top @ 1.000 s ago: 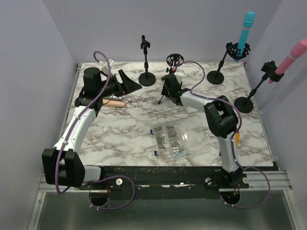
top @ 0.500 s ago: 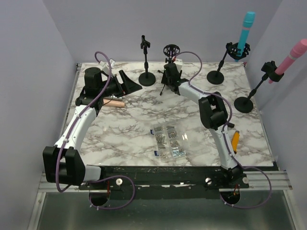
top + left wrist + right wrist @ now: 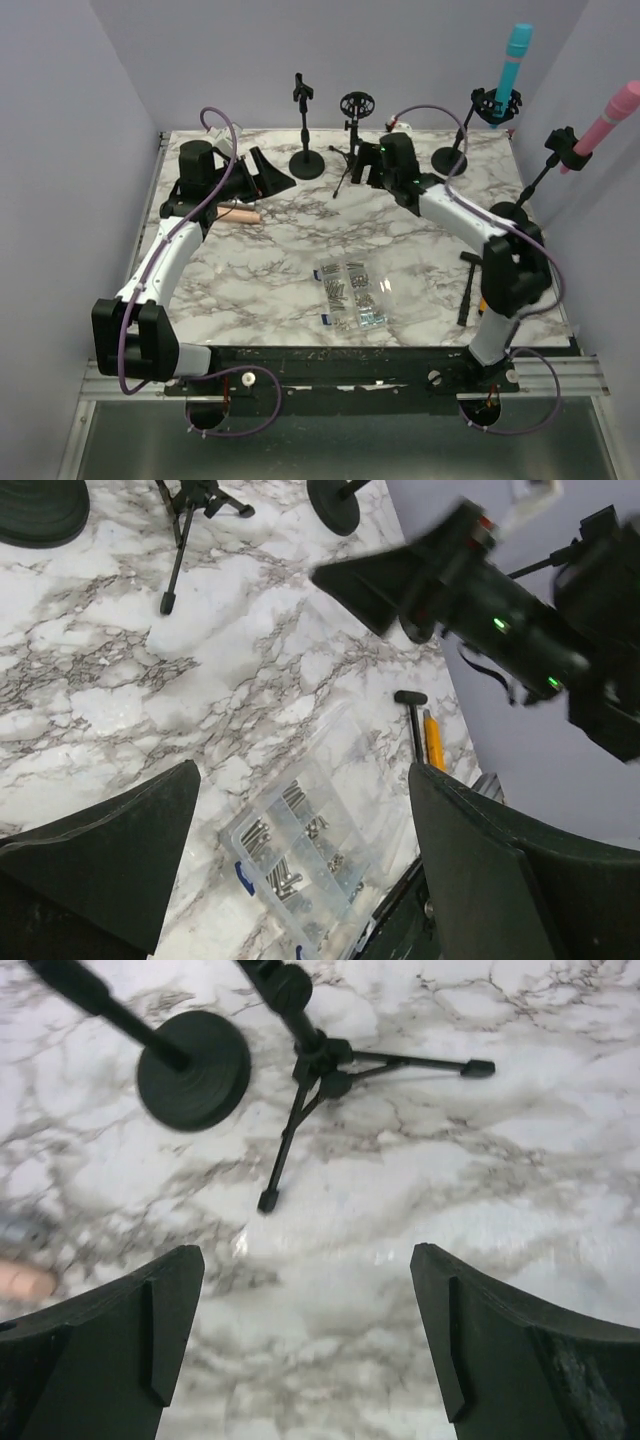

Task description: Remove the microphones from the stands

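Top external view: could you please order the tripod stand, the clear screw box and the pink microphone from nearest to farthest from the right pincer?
1. Tripod stand, just left of the right pincer, at the back of the table.
2. Clear screw box, toward the near edge.
3. Pink microphone, at the far right.

No readable text or labels anywhere

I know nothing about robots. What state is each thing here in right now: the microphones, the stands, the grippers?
Blue microphone: mounted, tilted.
Pink microphone: mounted, tilted.
Tripod stand: standing, empty.
Round-base stand: upright, empty.
Left gripper: open, empty.
Right gripper: open, empty.
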